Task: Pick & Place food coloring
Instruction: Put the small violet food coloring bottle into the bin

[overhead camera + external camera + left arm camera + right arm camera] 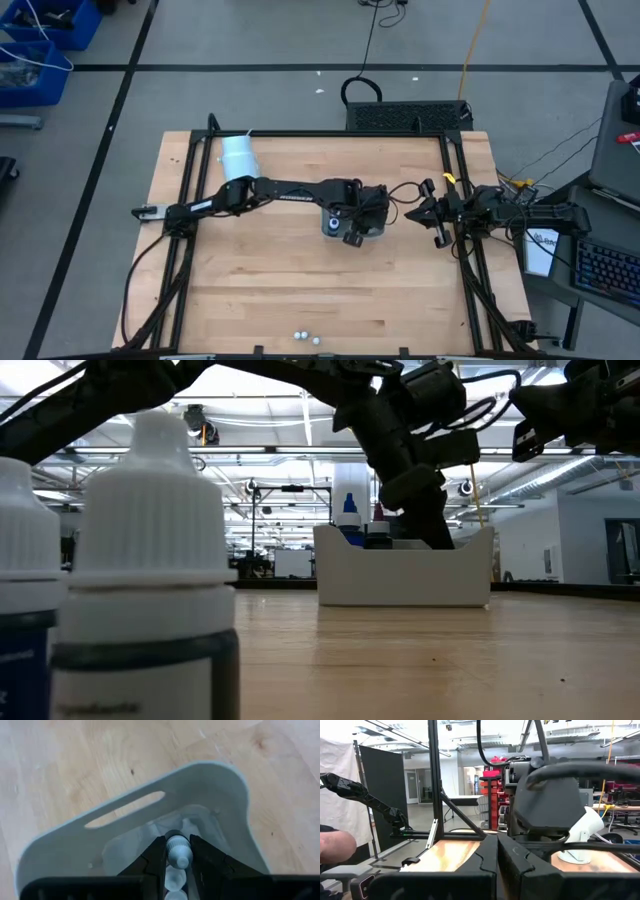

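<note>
Grey floor [250,40] with dark lines, blue bins [40,45], ceiling lights [290,435]

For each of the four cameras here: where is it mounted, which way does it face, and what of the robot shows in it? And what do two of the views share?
High view: overhead, straight down on the wooden table; both arms show, left gripper over the white tray, right gripper waiting beside it.
Low view: table height, level across; bottles close up, arms overhead.
Left wrist view: down into the tray; own jaws shut on a food coloring bottle.
Right wrist view: across the table; own shut jaws, left arm.
Shared: the tray shows in high, low and left wrist views.
</note>
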